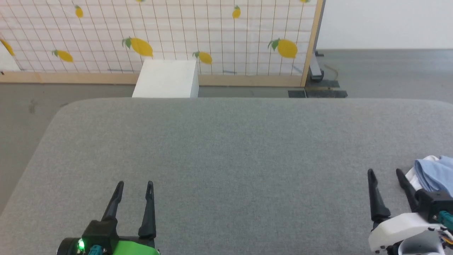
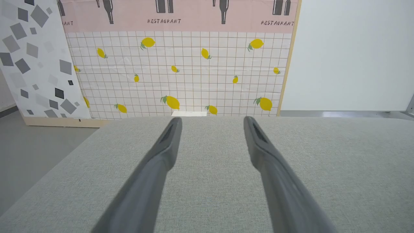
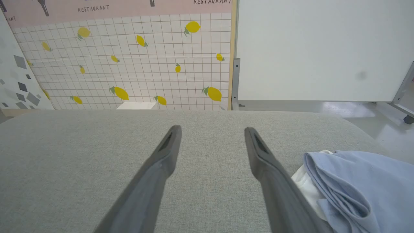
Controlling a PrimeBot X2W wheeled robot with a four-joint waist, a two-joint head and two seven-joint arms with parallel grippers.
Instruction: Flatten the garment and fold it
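The garment (image 1: 434,174) is a bunched light blue shirt with a bit of white showing, lying at the grey table's right edge and partly cut off by the head view. In the right wrist view the garment (image 3: 359,187) lies crumpled just right of the right finger. My right gripper (image 1: 385,173) stands open beside it, to its left, with nothing between the fingers (image 3: 258,152). At the lower left, my left gripper (image 1: 135,184) is open over bare table, and in its own wrist view the left gripper (image 2: 212,119) holds nothing.
The grey fabric-covered table (image 1: 226,148) spreads wide in front of me. Beyond its far edge stands a white box (image 1: 166,79) against a lemon-patterned screen (image 1: 159,35). Grey floor lies to the left and far right.
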